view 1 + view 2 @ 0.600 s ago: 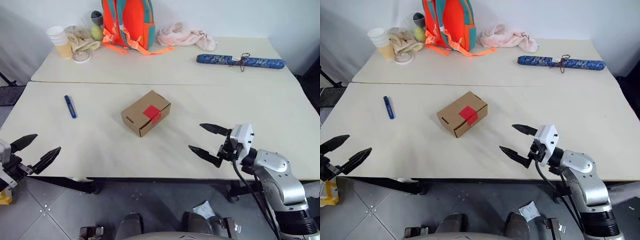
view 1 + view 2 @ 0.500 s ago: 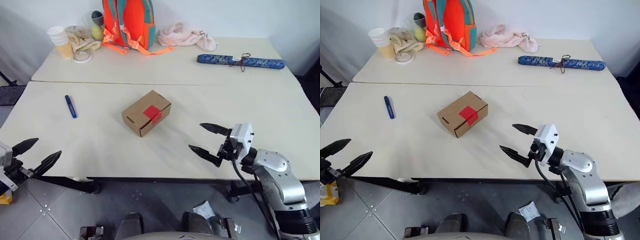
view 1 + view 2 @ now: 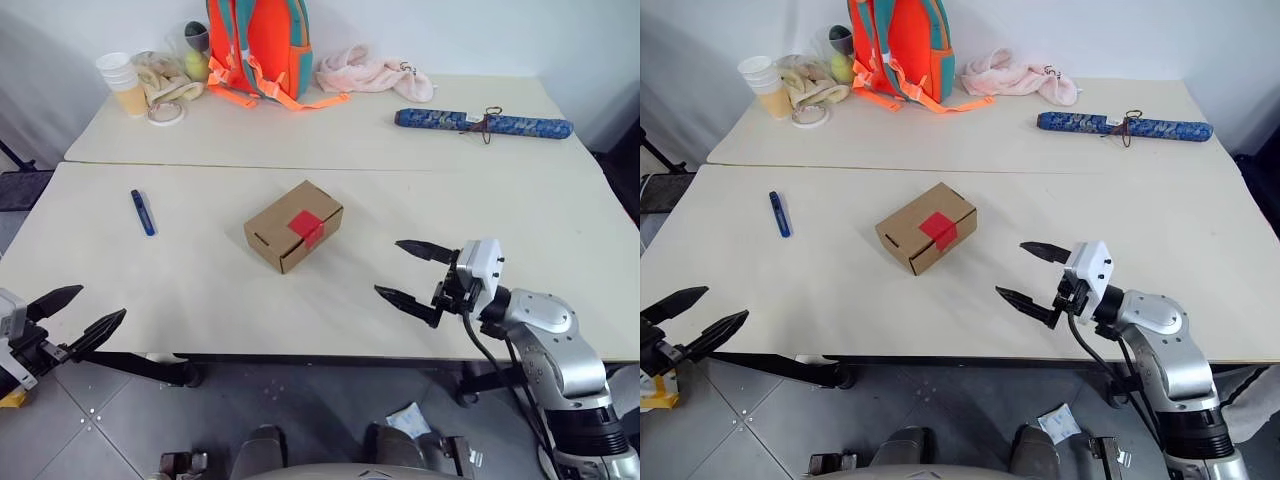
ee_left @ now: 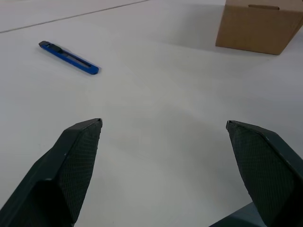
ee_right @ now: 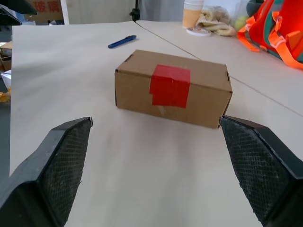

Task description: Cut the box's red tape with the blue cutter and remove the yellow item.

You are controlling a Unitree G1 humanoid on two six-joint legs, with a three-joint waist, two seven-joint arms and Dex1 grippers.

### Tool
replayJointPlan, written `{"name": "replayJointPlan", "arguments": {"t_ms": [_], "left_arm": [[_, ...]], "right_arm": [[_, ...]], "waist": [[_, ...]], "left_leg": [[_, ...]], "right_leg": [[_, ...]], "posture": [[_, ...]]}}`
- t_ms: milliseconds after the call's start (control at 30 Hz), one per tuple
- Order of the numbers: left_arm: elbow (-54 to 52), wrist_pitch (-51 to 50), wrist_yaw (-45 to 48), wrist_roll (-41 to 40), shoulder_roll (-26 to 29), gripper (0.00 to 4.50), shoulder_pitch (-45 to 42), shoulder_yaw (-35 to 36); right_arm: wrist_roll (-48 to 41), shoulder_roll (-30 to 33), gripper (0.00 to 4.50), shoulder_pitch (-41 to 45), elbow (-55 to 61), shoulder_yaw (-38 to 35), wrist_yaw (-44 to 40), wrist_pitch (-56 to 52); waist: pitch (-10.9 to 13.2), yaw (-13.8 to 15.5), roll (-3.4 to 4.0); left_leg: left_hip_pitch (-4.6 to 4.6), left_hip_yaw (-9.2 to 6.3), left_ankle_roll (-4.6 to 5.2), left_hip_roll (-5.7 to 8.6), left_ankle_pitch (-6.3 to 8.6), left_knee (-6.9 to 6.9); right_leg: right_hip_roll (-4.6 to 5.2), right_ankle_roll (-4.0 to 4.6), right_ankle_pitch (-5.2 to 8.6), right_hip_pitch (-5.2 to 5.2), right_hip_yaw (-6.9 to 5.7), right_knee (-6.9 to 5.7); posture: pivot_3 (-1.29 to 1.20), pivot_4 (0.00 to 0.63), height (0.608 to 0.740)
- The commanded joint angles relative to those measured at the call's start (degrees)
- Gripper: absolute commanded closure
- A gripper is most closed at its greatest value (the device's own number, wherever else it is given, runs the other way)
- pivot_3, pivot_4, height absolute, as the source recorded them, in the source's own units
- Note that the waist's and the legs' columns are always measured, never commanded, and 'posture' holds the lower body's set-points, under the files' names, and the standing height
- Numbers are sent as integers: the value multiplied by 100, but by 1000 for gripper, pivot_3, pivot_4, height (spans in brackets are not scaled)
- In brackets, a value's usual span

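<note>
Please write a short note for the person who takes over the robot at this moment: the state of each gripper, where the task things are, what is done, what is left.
Left gripper: open, empty, at the near left table edge.
Right gripper: open, empty, over the near table, pointing toward the box.
The box lies mid-table, closed; the red tape is intact over its flap seam.
The blue cutter lies on the table to the box's left, nearer the left gripper, untouched.
The yellow item is not visible; whether it is in the box cannot be told.
Done: nothing yet.
Left: pick up the cutter, cut the tape, open the box, take out the yellow item.
</note>
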State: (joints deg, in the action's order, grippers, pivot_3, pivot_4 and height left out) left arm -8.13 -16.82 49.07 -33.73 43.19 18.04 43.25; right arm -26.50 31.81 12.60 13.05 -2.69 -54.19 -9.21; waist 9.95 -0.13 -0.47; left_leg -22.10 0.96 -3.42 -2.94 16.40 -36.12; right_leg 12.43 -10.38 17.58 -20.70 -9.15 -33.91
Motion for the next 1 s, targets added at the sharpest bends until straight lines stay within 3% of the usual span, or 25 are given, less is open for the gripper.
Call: {"name": "replayJointPlan", "arguments": {"t_ms": [33,100,200,367,500,600,633,800,1000], "left_arm": [[-2,48,69,-65,60,21,-13,188],[-3,0,154,-73,84,0,-14,126],[0,4,350,-52,128,619,-9,19],[-25,-3,356,39,169,2176,-190,-190],[128,-169,-216,390,169,3426,-1468,-1148],[510,-67,-420,829,79,4408,-2373,-1873],[681,-25,-506,982,38,4482,-2690,-2103],[1903,-55,-936,1575,-384,4482,-4327,-3028],[3150,84,-694,1999,-887,4482,-5477,-3789]], "right_arm": [[-30,-10,0,133,25,10,-20,13],[-9,-25,387,195,-16,42,-41,36],[-2,-54,1268,263,-49,109,-82,40],[73,-101,3067,337,-26,321,-49,-77],[819,-415,4488,650,-259,1023,391,-177],[1381,-692,4500,959,-645,1328,874,-280],[1510,-764,4500,1067,-779,1399,985,-335],[2014,-1267,4500,1710,-1467,1611,1577,-600],[2334,-1679,4500,2175,-1999,1785,1825,-660]], "waist": [[0,0,0],[0,1,0],[0,3,0],[0,0,0],[0,40,0],[-2,-1,-2],[-2,-12,-2],[-2,-52,-3],[-3,-171,-4]], "left_leg": [[0,0,0,0,0,0],[0,0,0,0,0,-1],[0,0,0,0,0,-1],[0,0,0,0,0,-1],[1,-2,0,0,-1,-7],[1,-3,-4,0,-4,-16],[0,-2,-4,1,-4,-16],[-3,-2,-5,1,-4,-4],[-4,-3,-5,2,-4,0]], "right_leg": [[0,0,0,0,0,0],[0,0,0,0,0,0],[0,0,0,0,0,-1],[0,0,0,0,0,-1],[0,0,0,1,0,-8],[0,1,0,1,3,-19],[0,1,-1,0,3,-18],[-2,0,-1,-13,-3,-27],[-2,0,-1,-14,-7,-27]], "posture": [[0,150,740],[0,150,740],[0,150,740],[0,150,740],[0,150,740],[0,150,740],[0,150,740],[0,150,740],[0,150,740]]}}
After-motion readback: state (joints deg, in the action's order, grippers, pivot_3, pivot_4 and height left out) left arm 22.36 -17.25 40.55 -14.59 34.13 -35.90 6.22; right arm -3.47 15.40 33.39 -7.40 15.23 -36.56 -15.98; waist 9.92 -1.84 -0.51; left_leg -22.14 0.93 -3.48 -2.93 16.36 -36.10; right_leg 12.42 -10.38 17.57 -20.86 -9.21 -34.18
